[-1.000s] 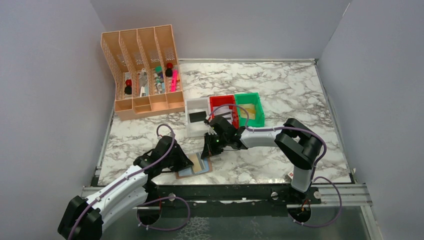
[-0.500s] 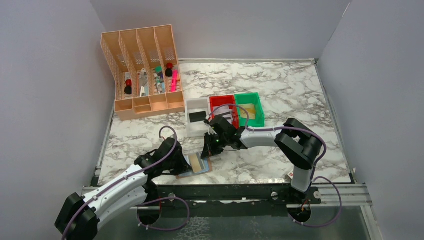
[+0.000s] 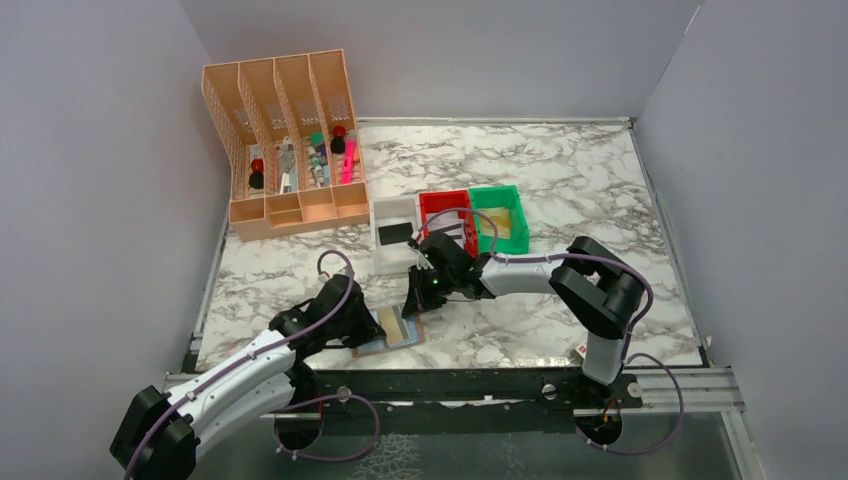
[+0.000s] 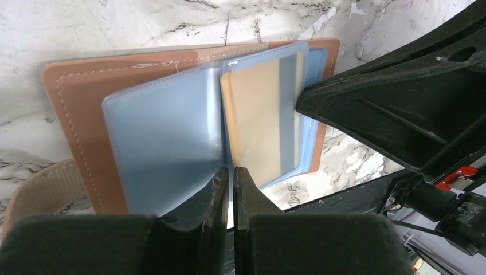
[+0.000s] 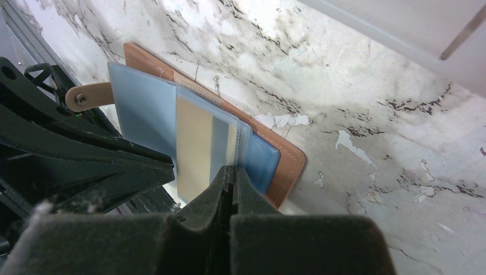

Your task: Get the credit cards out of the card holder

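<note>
The card holder [image 3: 374, 348] lies open near the table's front edge, brown outside [image 4: 74, 114] with pale blue-grey sleeves. A tan-gold credit card [image 4: 258, 120] with a grey stripe sits in its clear sleeve and also shows in the right wrist view [image 5: 193, 143]. My left gripper [image 4: 231, 172] is shut on the near edge of a blue-grey sleeve, at the holder's left in the top view [image 3: 368, 325]. My right gripper [image 5: 231, 170] is shut on the card's edge at the sleeve's mouth, at the holder's far right corner [image 3: 413, 305]. I cannot tell if more cards lie underneath.
Behind the holder stand a white bin [image 3: 378, 245] with a dark card [image 3: 395, 232], a red bin [image 3: 445, 205], and a green bin [image 3: 495, 195] with a tan card [image 3: 510, 226]. A peach desk organizer [image 3: 285, 130] stands far left. The black front rail [image 3: 450, 385] is close.
My left gripper drew back slightly to the left, then eased forward again. The right arm and the card have not visibly moved.
</note>
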Controlling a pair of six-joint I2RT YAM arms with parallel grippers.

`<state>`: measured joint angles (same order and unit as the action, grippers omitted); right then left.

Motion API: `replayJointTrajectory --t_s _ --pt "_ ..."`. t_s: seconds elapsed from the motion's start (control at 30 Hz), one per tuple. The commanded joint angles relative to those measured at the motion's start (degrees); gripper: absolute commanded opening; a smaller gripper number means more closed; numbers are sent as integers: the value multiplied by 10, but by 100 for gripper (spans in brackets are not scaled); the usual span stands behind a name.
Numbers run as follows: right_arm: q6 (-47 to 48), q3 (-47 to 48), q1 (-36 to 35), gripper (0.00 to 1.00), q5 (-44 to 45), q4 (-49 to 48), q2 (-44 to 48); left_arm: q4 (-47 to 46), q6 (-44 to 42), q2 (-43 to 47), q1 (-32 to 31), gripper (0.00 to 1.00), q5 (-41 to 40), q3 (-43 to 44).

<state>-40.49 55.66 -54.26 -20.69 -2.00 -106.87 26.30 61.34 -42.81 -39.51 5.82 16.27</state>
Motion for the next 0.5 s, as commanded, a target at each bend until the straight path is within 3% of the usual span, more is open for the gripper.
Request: replayJointTrajectory --t_s 0.0,0.47 --pt "23 -26 -9 1 51 60 -51 -50 3 -18 -2 12 12 -8" --pt "26 -25 -9 1 48 61 -52 -82 -3 -37 -2 20 21 -16"
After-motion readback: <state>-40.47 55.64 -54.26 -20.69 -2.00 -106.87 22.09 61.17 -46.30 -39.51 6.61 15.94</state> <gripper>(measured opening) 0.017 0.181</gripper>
